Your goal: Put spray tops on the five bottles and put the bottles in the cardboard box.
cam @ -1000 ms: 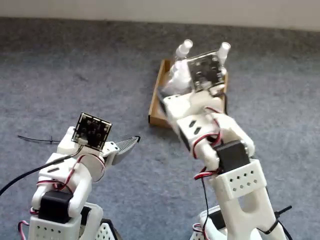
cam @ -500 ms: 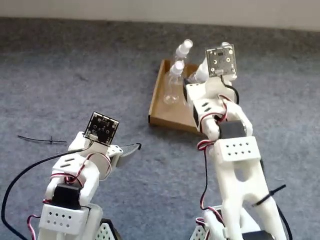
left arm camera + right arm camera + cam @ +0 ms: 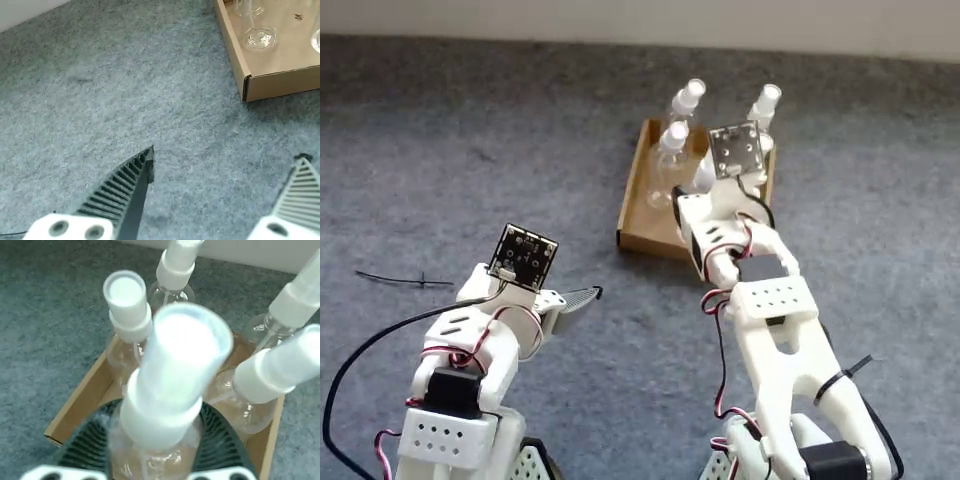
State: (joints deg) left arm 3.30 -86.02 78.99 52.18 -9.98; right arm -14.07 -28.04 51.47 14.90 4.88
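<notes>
Grips a spray-topped bottle [image 3: 175, 355] in the right gripper [image 3: 162, 415], ribbed fingers [image 3: 85, 440] pressed to both sides of its clear body, over the near half of the cardboard box [image 3: 75, 407]. Contact between that bottle's base and the box floor: impossible to tell, hidden under the wrist in the high view and cut off in the right wrist view. Four more capped bottles [image 3: 127, 307] crowded close around it inside the box, two toward the far wall, with little gap between them. Broad grey carpet [image 3: 470, 150] to the left and right of the box, running to a pale wall strip [image 3: 620, 18] at the far edge. Left gripper [image 3: 226, 155] spread wide with nothing in it, over carpet, near-left of the box corner and well apart from it. Toward the left edge, a thin black tie [image 3: 405, 279] flat on the carpet.
</notes>
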